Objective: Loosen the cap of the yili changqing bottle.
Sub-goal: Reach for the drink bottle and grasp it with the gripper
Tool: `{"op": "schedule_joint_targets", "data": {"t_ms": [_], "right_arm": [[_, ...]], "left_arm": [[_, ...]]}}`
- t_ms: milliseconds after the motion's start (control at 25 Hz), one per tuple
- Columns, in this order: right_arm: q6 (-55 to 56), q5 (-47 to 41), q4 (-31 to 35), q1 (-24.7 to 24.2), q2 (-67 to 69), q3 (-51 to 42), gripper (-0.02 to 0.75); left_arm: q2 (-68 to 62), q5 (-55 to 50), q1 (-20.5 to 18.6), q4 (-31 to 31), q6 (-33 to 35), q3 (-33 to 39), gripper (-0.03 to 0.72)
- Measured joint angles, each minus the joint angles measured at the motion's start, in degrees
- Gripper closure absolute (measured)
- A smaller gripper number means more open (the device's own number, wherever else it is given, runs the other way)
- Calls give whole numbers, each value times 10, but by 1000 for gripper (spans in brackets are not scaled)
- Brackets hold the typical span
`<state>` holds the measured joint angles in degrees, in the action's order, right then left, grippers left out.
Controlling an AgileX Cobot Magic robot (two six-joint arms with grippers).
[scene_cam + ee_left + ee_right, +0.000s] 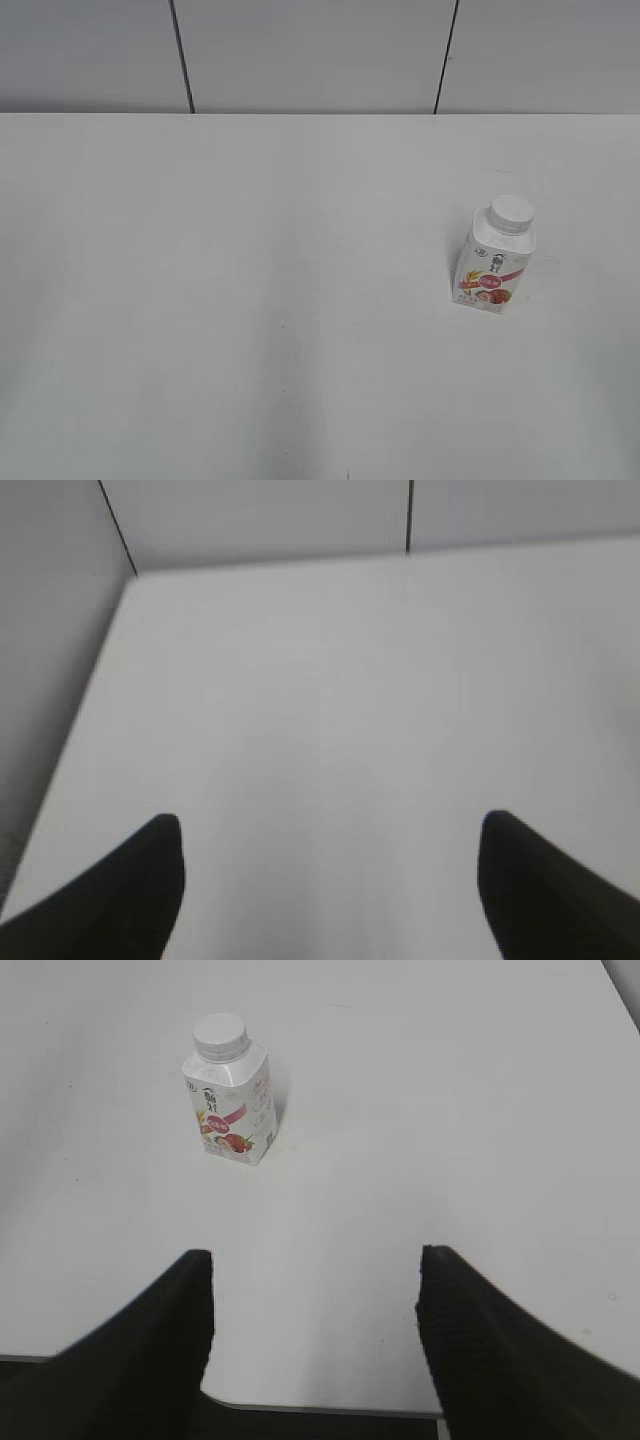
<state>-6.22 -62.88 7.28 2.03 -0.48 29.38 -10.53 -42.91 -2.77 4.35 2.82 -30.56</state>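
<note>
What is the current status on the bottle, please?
Both grippers, left and right, open, empty. Bottle upright, cap on, untouched. Nothing in the way.

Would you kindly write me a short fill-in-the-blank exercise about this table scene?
1. The small white squarish plastic bottle with the pink-red label stands ____ on the white table.
2. Its round white screw cap is ____ the neck.
3. The right gripper has its jaws ____, holding nothing.

Missing words: upright; on; open
</note>
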Motion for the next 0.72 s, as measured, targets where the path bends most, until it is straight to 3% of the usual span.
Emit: {"op": "schedule_joint_targets", "data": {"t_ms": [280,480,720], "right_arm": [[0,0,0,0,0,0,227],[0,0,0,0,0,0,227],[0,0,1,0,0,0,227]], "left_arm": [[-63,271,0,10,0,52,179],[-172,456,0,16,0,106,190],[-312,627,0,17,0,114,208]]}}
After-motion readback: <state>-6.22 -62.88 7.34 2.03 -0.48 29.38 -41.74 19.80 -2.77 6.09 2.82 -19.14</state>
